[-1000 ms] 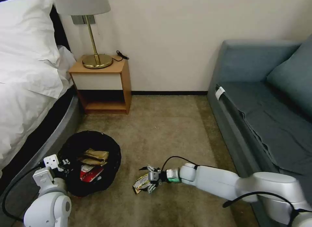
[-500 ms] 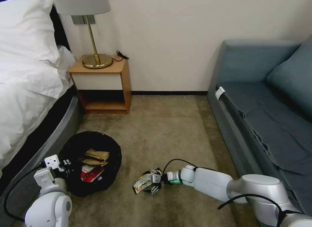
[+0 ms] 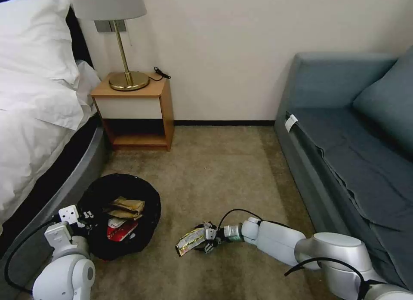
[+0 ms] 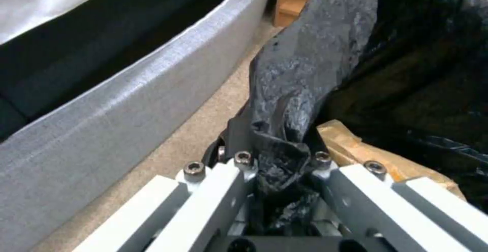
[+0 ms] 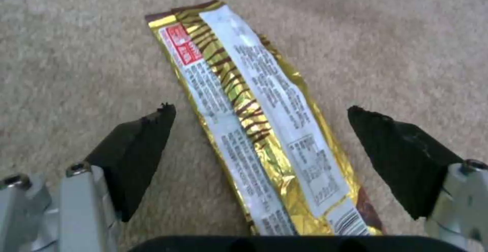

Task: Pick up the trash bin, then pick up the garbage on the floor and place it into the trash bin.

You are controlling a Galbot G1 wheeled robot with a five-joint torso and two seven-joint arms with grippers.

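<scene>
- Trash bin (image 3: 150,205): stood on the carpet (image 3: 223,171) at its left side, just beside the grey bed base (image 3: 64,192). It was lined with a crinkly black bag (image 4: 305,76).
- Contents of the bin: a crumpled tan paper bag (image 3: 127,206) lay uppermost, with a red-white snack wrapper (image 3: 121,229) beneath it. In the left wrist view the tan paper showed just behind the gripper.
- Left gripper (image 4: 277,160): sat at the near-left rim of the bin, its 2 fingers (image 4: 223,183) pressed together on a bunched fold of the black bag.
- Long gold printed wrapper (image 5: 254,118): lay flat on the carpet, right of the bin and apart from it. It bore white text panels, a small red label near 1 end and a barcode near the other.
- Right gripper (image 5: 259,145): was low over the carpet at the wrapper's right end, arm reaching in from the lower right. Its 2 black fingertips (image 5: 140,149) were spread wide, 1 on each side of the wrapper, neither touching it.
- Nightstand (image 3: 135,113): wooden, stood against the wall at the carpet's far-left corner, carrying a brass lamp (image 3: 124,50).
- Sofa (image 3: 352,132): blue-grey, ran along the carpet's right edge.
</scene>
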